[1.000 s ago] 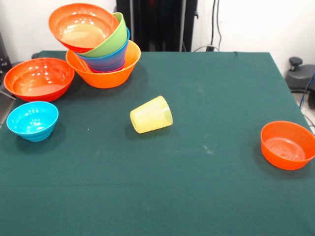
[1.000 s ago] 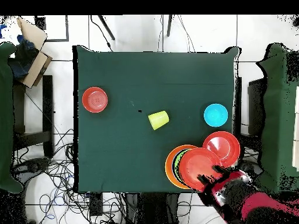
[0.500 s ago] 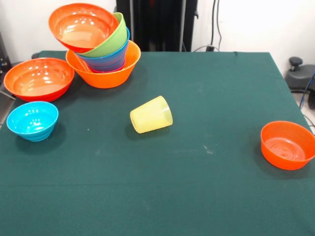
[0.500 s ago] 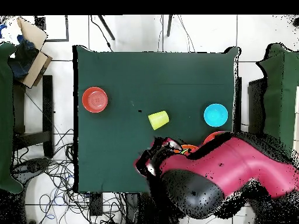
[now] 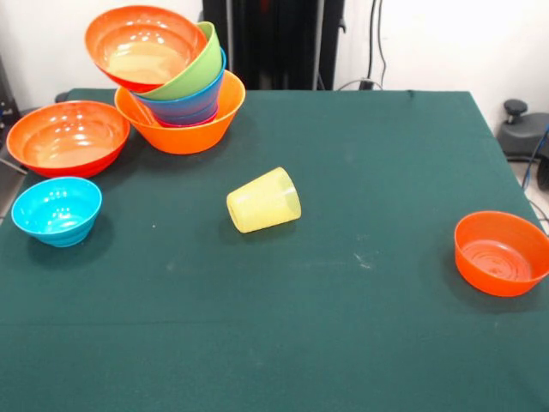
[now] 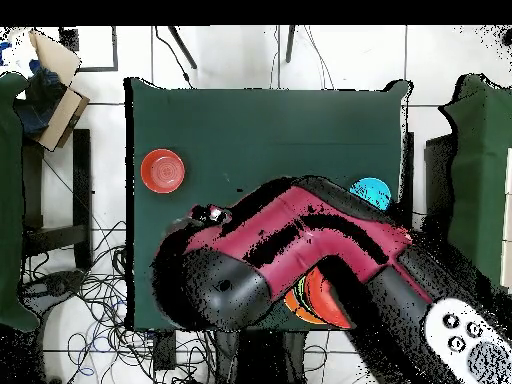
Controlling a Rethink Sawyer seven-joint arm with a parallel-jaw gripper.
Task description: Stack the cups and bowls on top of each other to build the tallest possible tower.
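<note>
- The arm [image 6: 300, 240] sweeps across the overhead view and hides the table's middle; the hand itself isn't distinguishable, so I cannot tell whether it is apart or together.
- The pale-yellow cup [image 5: 263, 200], ridged and translucent, lies on its side mid-table, mouth toward the front view's right.
- The tower [image 5: 176, 86] of glossy bowls leans at the table's corner; its top orange bowl tilts.
- Loose bowls: red-orange bowl [image 5: 67, 137], cyan bowl [image 5: 57, 210], small orange bowl [image 5: 501, 253].

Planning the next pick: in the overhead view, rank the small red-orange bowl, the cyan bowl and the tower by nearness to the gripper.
From the gripper, judged across the picture:
1. small red-orange bowl, alone, up-left of it.
2. tower, mostly hidden under the arm, toward the bottom edge.
3. cyan bowl, far right.
</note>
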